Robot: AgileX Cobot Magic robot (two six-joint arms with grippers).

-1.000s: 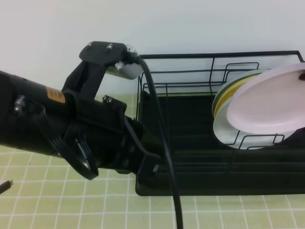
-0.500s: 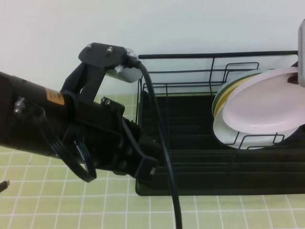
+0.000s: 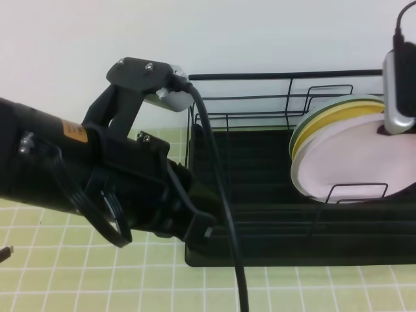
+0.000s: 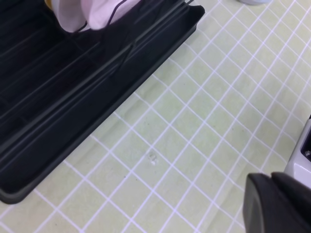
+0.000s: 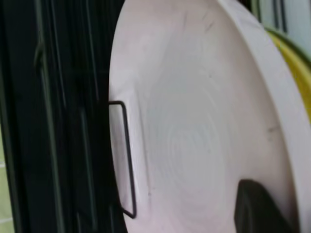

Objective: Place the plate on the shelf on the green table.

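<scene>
The plate (image 3: 338, 162) stands in the shelf (image 3: 260, 214) at right; the right claw still grips its rim, the left is closed, holding nothing.

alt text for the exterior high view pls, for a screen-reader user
A pale pink plate stands on edge in a black wire shelf, leaning against a white plate and a yellow-rimmed plate behind it. The right arm's wrist camera hangs over the plates. The black left arm fills the left foreground above the green table.

The big black left arm (image 3: 97, 182) reaches across low, its gripper (image 4: 279, 201) shut. The right gripper (image 5: 257, 206) is shut on the plate's rim.
</scene>
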